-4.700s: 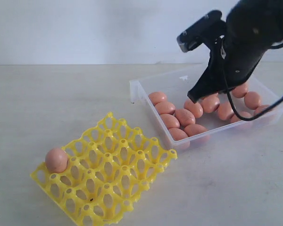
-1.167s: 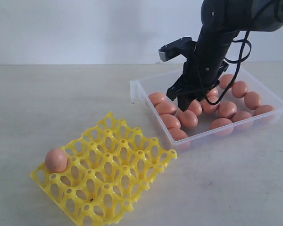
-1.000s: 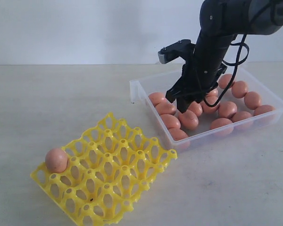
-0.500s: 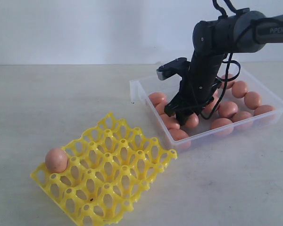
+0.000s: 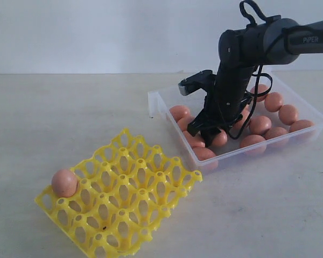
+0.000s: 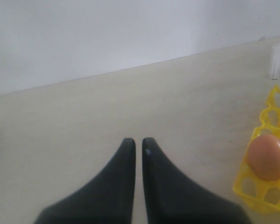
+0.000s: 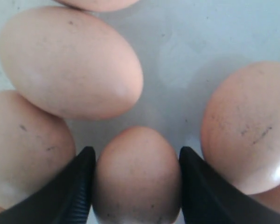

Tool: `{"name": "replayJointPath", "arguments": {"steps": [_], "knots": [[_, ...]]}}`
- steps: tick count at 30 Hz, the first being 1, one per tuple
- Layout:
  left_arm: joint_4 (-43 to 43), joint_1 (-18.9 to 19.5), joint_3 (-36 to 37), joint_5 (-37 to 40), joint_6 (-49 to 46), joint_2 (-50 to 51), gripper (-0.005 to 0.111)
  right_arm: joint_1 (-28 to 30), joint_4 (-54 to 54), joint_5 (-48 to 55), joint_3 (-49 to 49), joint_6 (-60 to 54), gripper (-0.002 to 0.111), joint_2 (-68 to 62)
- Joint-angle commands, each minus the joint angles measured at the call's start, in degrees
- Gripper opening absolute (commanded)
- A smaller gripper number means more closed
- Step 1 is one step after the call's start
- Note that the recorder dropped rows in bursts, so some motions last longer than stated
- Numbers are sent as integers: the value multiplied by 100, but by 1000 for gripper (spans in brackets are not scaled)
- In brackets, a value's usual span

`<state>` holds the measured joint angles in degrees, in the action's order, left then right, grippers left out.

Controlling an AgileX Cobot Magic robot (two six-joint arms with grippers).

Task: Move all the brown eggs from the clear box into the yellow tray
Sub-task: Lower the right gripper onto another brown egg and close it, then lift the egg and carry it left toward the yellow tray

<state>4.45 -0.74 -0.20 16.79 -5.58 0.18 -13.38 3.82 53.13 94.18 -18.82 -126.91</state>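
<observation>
The left tool [image 6: 138, 142] shows only in its own wrist view. Its two black fingers are pressed almost together with a thin slit between them, holding nothing, over the bare table [image 5: 70, 118]. The yellow tray [image 5: 124, 199] lies at the near left of the table, with a single egg [image 5: 64, 183] seated in its leftmost corner cup. Right of it and farther back sits the clear box [image 5: 160, 105], with the brown eggs [image 5: 260, 124] loose on its floor. The right arm [image 5: 258, 43] enters from the upper right, bends sharply, and slants down and leftward into the box's left half. The right tool [image 5: 203, 131] sits low among the eggs, its fingers closed against both sides of one gripped egg [image 7: 136, 177] inside the box.
</observation>
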Motion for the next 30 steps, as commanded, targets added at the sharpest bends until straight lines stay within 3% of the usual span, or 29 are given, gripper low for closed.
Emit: {"name": "replayJointPath", "arguments": {"steps": [1, 15, 19, 25, 30], "knots": [[-11, -44, 20, -2, 18, -18, 4, 28, -171, 135, 25, 7, 0, 31], [-11, -44, 20, -2, 18, -18, 4, 28, -162, 237, 25, 339, 0, 1430], [-11, -44, 20, -2, 18, -18, 4, 28, 903, 164, 25, 531, 0, 1793], [-11, -44, 20, -2, 18, -18, 4, -108, 3622, 25, 25, -1241, 0, 1967], [-11, -44, 20, -2, 18, -18, 4, -793, 4079, 25, 25, -1663, 0, 2033]]}}
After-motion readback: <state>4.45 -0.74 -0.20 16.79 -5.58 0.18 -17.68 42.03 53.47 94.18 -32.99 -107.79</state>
